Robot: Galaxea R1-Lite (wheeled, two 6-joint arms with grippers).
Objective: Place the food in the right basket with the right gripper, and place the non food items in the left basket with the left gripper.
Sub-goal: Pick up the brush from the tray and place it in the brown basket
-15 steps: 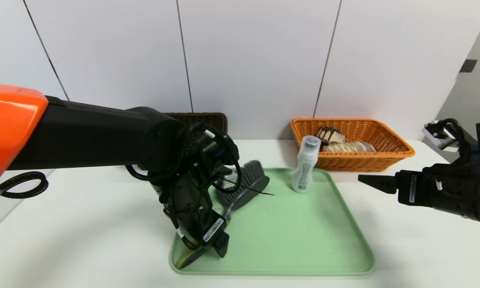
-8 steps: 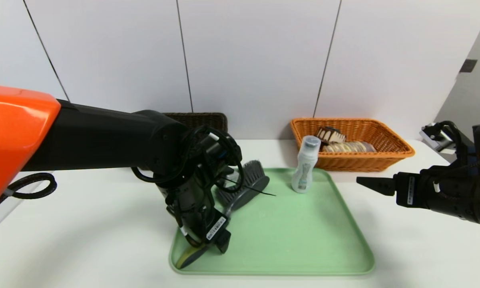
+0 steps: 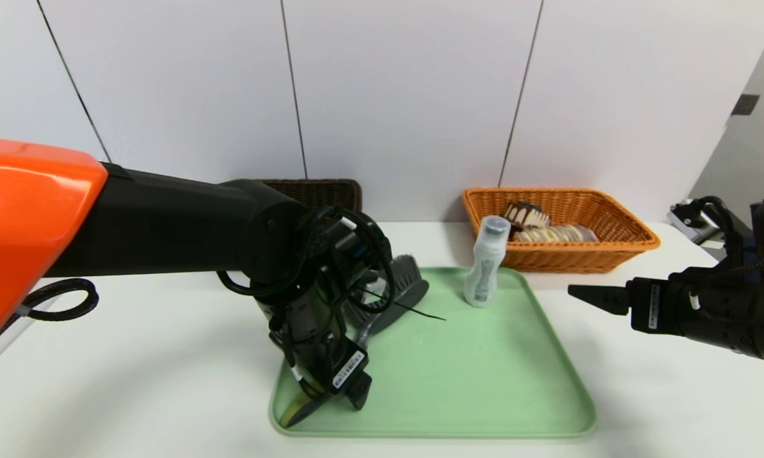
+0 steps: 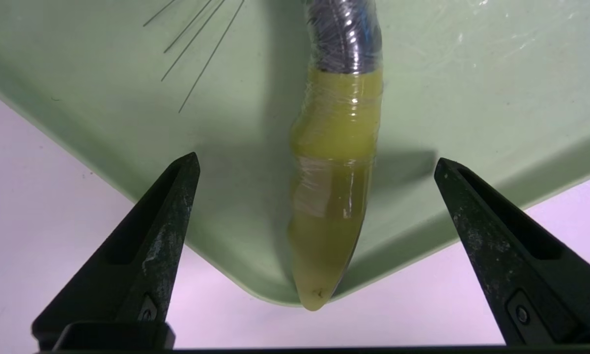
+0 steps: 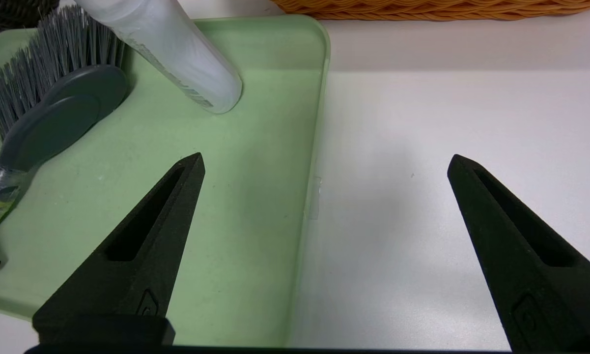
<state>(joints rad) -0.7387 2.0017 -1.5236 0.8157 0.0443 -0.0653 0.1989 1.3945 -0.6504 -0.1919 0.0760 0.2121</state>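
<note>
The grey-bristled brush (image 3: 399, 275) lies on the green tray (image 3: 483, 381), its green handle end (image 4: 331, 196) reaching the tray's front left corner. My left gripper (image 3: 334, 399) points down over that handle. In the left wrist view the left gripper (image 4: 316, 160) is open, one jaw on each side of the handle and not touching it. The white bottle (image 3: 485, 270) stands at the tray's back. The cake wedge (image 3: 527, 214) and braided loaf (image 3: 556, 234) lie in the orange right basket (image 3: 611, 251). My right gripper (image 3: 595, 298) hovers open and empty right of the tray.
The dark left basket (image 3: 321, 189) stands at the back by the wall, mostly hidden behind my left arm. The tray's right edge (image 5: 317, 162) runs under my right gripper (image 5: 324, 164). White tabletop (image 3: 133, 356) surrounds the tray.
My left arm has moved a little down and to the right over the brush handle. The right gripper has barely shifted. Both grippers stay open.
</note>
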